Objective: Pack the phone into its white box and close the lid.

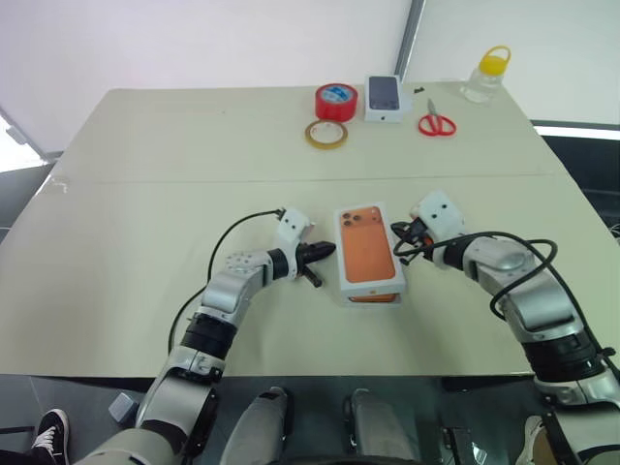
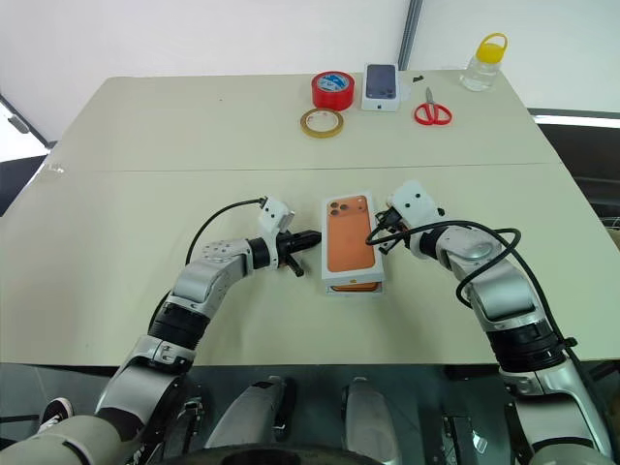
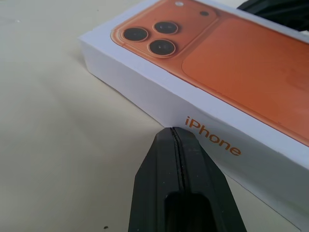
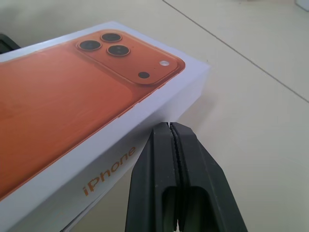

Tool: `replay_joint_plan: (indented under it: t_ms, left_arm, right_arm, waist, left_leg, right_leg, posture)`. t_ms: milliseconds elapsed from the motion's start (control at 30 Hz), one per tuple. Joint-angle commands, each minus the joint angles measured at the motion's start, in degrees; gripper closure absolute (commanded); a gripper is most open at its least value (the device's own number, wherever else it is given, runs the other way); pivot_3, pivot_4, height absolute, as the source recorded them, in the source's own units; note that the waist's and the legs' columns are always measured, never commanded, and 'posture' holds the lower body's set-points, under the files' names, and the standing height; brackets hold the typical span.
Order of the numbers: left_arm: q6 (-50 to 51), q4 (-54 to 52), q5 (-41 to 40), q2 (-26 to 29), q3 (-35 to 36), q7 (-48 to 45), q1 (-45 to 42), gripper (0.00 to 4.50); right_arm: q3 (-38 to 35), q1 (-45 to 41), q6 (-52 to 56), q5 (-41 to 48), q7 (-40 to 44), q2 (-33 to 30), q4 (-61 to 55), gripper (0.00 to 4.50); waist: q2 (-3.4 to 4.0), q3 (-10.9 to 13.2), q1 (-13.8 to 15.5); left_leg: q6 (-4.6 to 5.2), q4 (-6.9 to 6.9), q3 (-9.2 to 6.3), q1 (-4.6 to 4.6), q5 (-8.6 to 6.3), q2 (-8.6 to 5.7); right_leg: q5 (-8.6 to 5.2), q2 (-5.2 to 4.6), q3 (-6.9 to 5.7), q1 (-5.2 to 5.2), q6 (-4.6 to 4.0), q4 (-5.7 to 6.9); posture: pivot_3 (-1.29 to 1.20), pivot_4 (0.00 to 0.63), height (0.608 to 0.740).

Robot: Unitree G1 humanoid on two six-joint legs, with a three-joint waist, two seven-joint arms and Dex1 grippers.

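The lid, white with an orange phone print and three camera lenses on top, is held over the table's middle. It is not yet fully on the white box, whose near end shows beneath it. The phone's near end shows too. My left gripper is shut, its fingertips right at the lid's long side wall by the orange "iPhone" lettering. My right gripper is shut as well, with its tip against the opposite long wall. Together the grippers hold the lid between their tips.
Along the far edge of the table lie a red tape roll, a tan tape ring, a small white box picturing a dark phone, red scissors and a yellow-capped clear bottle.
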Motion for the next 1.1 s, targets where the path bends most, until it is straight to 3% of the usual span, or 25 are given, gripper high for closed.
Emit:
replay_joint_plan:
  t_ms: [33, 1100]
  left_arm:
    - [0.0, -2.8, -0.4, -0.6, -0.9, -1.2, -0.9, 4.5]
    - [3.6, -10.4, -0.1, 0.7, -1.9, -0.7, 4.3, 4.5]
  right_arm:
    - [-1.5, 0.5, -0.4, -0.5, 1.0, -0.3, -3.4, 4.46]
    - [-0.2, 5.9, -1.0, -5.4, 6.9, -2.6, -7.5, 4.46]
  waist:
    - [0.0, 0.0, 0.0]
    - [0.0, 0.0, 0.0]
  left_leg:
    - [0.0, 0.0, 0.0, 0.0, 0.0, 0.0]
    - [-0.01, 0.03, 0.0, 0.01, 0.01, 0.01]
  right_leg:
    - [0.0, 0.0, 0.0, 0.0, 0.0, 0.0]
    - [0.0, 0.0, 0.0, 0.01, 0.0, 0.01]
  posture:
    - [0.0, 0.15, 0.74]
    - [0.0, 0.15, 0.74]
